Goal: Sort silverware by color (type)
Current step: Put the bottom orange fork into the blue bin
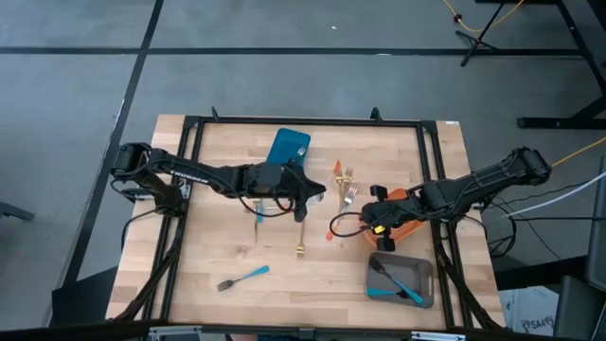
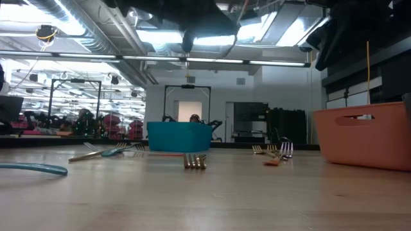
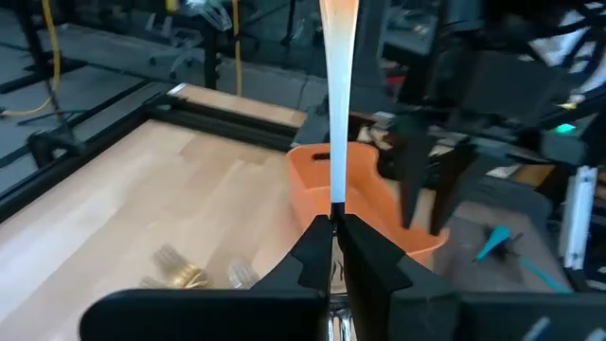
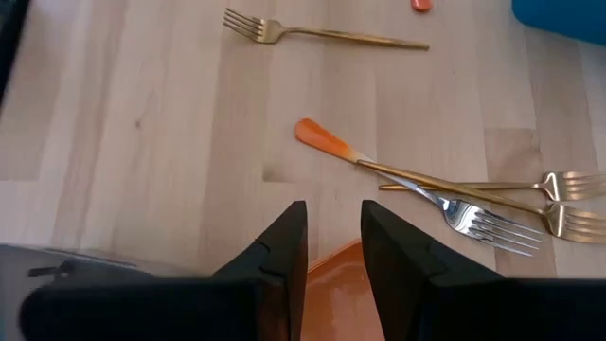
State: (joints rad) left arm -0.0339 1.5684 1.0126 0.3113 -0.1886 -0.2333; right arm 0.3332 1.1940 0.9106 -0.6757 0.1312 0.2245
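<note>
Wooden table [image 1: 227, 256]: sorting barely started. You see left gripper [image 3: 333, 223] clamped on orange-handled fork [image 3: 337, 85]; right gripper [image 4: 331, 237] slightly parted, empty. Blue-handled fork [image 1: 398, 281] already in grey container [image 1: 421, 267]; gold forks [image 4: 559, 213] left.

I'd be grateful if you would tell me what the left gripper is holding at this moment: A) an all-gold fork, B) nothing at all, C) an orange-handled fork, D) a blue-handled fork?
C: in the left wrist view the left gripper is shut on the orange-handled fork, whose pale orange handle sticks out past the fingertips toward the orange container.
</note>
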